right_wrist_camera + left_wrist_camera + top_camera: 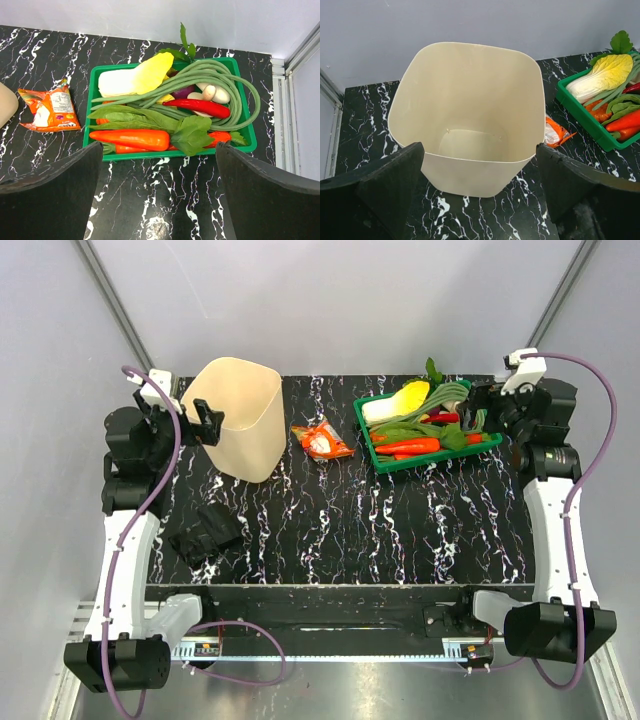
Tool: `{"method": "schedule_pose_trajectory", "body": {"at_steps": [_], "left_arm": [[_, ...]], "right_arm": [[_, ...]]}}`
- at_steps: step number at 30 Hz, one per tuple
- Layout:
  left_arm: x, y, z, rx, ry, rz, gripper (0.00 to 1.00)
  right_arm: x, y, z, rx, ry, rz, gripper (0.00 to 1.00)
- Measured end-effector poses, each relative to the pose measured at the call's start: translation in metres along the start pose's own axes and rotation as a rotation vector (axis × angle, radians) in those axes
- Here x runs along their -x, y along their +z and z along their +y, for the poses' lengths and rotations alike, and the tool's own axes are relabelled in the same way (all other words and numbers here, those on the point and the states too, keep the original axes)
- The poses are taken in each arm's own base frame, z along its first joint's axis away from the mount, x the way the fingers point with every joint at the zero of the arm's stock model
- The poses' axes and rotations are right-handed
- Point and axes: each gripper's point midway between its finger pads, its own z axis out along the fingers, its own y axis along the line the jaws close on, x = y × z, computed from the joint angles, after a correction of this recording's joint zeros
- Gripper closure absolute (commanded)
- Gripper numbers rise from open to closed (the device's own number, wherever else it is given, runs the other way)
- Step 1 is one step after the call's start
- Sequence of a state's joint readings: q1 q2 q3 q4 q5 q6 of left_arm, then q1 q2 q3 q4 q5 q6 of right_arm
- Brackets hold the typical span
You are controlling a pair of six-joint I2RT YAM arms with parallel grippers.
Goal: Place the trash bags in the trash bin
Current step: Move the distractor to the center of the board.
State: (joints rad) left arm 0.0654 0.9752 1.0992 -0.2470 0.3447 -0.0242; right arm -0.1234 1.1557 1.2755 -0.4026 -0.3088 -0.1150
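Pickup has not begun: both my claws hang wide open and empty, left claw (207, 423) at the cream trash bin (240, 418), right claw (478, 405) by the green vegetable tray (425, 430). The orange trash bag lies on the table between the bin and the tray, apart from the bin. Next, I judge, my right claw must reach over the tray toward that bag
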Motion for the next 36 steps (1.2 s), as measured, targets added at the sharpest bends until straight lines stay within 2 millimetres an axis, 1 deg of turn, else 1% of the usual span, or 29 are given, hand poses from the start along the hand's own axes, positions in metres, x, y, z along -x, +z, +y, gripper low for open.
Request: {"method": "schedule_pose_trajectory", "body": {"at_steps": [7, 13, 16, 20, 22, 25, 26, 28, 29, 30, 31, 32, 33, 36], "left_arm": [[-0.001, 0.000, -0.001, -0.003, 0.000, 0.002, 0.01], [-0.003, 0.000, -0.001, 0.000, -0.002, 0.009, 0.01], [-0.003, 0.000, 0.001, 0.006, -0.002, 0.011, 0.01], [-0.008, -0.002, 0.002, 0.017, -0.007, 0.030, 0.01], [-0.010, -0.003, 0.003, 0.024, -0.007, 0.039, 0.01], [-0.012, -0.004, 0.005, 0.035, -0.008, 0.048, 0.01], [-0.012, -0.004, 0.005, 0.037, -0.008, 0.048, 0.01], [-0.013, -0.004, 0.006, 0.042, 0.000, 0.049, 0.01], [-0.012, -0.005, 0.007, 0.045, 0.006, 0.049, 0.01], [-0.012, -0.006, 0.007, 0.049, 0.010, 0.049, 0.01], [-0.012, -0.006, 0.008, 0.054, 0.017, 0.048, 0.01], [-0.011, -0.008, 0.009, 0.060, 0.024, 0.045, 0.01], [-0.010, -0.009, 0.010, 0.064, 0.032, 0.043, 0.01], [-0.007, -0.012, 0.013, 0.083, 0.056, 0.035, 0.01]], "right_arm": [[0.002, -0.005, 0.005, 0.019, -0.002, -0.005, 0.00], [-0.005, -0.007, 0.016, 0.059, -0.033, 0.023, 0.00], [-0.007, -0.006, 0.034, 0.103, -0.090, 0.042, 0.00], [-0.006, -0.001, 0.080, 0.209, -0.210, 0.063, 0.00], [-0.004, 0.009, 0.102, 0.270, -0.249, 0.073, 0.00], [-0.010, 0.031, 0.120, 0.317, -0.278, 0.121, 0.00], [-0.016, 0.040, 0.125, 0.322, -0.290, 0.146, 0.01], [-0.032, 0.059, 0.141, 0.349, -0.323, 0.196, 0.02], [-0.043, 0.069, 0.153, 0.376, -0.344, 0.227, 0.02], [-0.057, 0.079, 0.166, 0.399, -0.368, 0.259, 0.02], [-0.074, 0.092, 0.176, 0.421, -0.389, 0.302, 0.03], [-0.084, 0.096, 0.187, 0.446, -0.406, 0.321, 0.03], [-0.103, 0.106, 0.200, 0.476, -0.434, 0.363, 0.03], [-0.141, 0.132, 0.222, 0.522, -0.491, 0.440, 0.05]]}}
